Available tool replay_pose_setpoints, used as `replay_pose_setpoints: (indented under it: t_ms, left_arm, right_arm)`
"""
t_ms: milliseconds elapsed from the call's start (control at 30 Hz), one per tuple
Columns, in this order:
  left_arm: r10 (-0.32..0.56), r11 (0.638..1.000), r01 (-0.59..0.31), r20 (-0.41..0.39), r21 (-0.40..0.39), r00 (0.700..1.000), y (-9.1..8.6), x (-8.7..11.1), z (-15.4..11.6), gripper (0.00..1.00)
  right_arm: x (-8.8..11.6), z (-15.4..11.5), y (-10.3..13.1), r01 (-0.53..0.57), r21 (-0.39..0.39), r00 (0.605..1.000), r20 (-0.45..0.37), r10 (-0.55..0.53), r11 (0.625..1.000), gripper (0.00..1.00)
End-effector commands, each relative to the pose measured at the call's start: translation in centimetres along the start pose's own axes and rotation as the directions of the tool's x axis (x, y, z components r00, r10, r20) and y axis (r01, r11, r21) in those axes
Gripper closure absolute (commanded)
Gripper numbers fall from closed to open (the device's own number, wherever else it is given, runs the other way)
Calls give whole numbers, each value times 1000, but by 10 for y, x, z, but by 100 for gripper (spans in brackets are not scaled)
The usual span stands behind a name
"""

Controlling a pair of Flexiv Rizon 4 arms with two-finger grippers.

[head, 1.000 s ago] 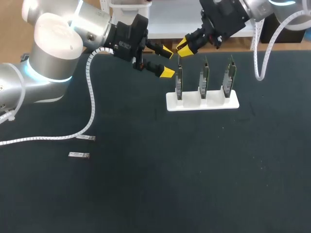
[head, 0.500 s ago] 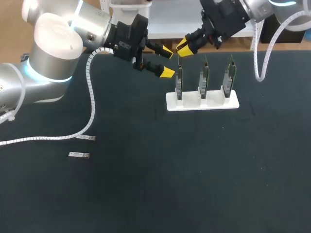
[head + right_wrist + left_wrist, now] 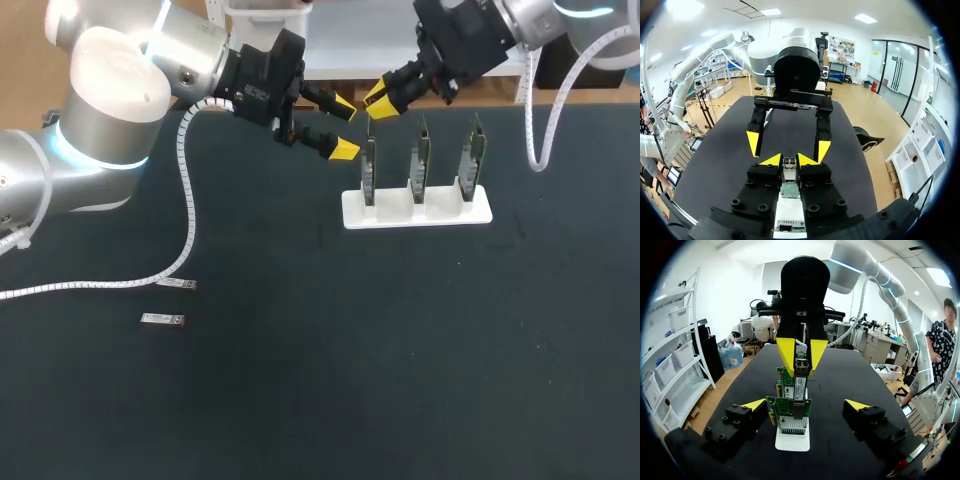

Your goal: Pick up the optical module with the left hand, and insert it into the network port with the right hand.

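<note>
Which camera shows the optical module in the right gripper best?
The left wrist view: the optical module sits between the yellow tips of the right gripper, above the cards. The right wrist view shows only its end; the head view, too small to tell.

A robotics lab: in the head view, a grey left arm enters from the upper left and a right arm from the upper right, over a black table bearing a white stand of upright circuit boards.

Head view overhead; wrist views face oppositely (sharing card rack).
</note>
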State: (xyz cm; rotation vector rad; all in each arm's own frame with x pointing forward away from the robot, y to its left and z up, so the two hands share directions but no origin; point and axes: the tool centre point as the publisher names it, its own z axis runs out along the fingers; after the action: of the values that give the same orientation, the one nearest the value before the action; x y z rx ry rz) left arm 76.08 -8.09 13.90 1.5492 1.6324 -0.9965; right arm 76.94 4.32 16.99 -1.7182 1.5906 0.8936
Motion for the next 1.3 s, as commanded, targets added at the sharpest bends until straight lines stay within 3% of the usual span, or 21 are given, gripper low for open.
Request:
replay_pose_setpoints:
  t_ms: [33,1300]
  left_arm:
    - [-2,1000,2,-5,3,1000,2,-1,1,0]
    - [-2,1000,2,-5,3,1000,2,-1,1,0]
  right_arm:
    - [1,1,3,-1,7,1000,-1,1,1000,100]
    - [2,0,1,-10,7,1000,0,10,1000,100]
